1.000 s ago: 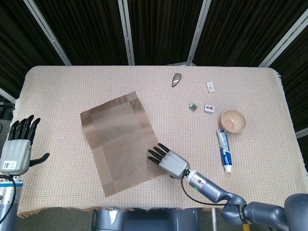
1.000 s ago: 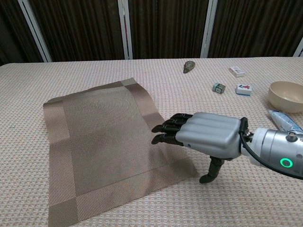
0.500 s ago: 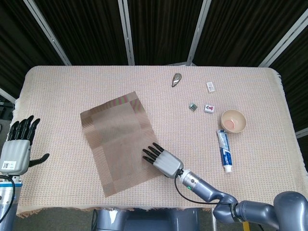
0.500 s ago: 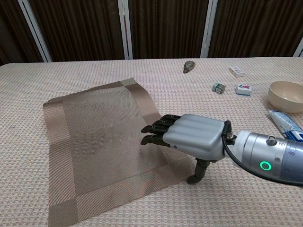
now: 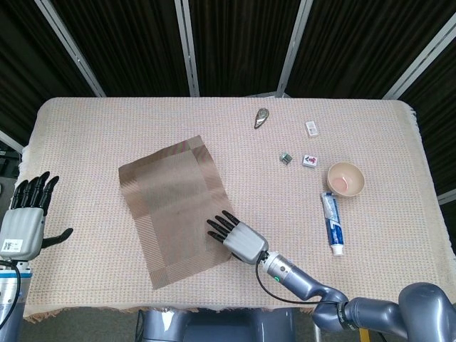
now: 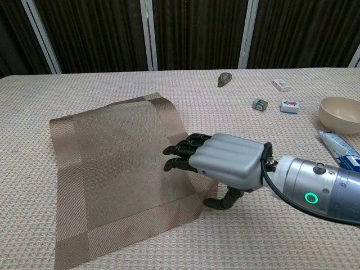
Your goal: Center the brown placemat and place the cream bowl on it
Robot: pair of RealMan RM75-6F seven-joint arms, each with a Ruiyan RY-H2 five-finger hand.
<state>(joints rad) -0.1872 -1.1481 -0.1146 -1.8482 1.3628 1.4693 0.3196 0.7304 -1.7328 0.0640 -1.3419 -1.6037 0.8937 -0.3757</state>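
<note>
On the mat (image 5: 176,204), the right hand (image 5: 235,238) was slid further left, fingers flat, thumb tucked under its edge; the mat was nudged but not yet centred.

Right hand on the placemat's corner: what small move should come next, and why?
Probably close the right hand on the brown placemat corner and drag it toward the table's middle. Its fingers lie over the mat's near right edge with the thumb curling at the corner, the mat sits left of center, and the cream bowl waits at right.
</note>
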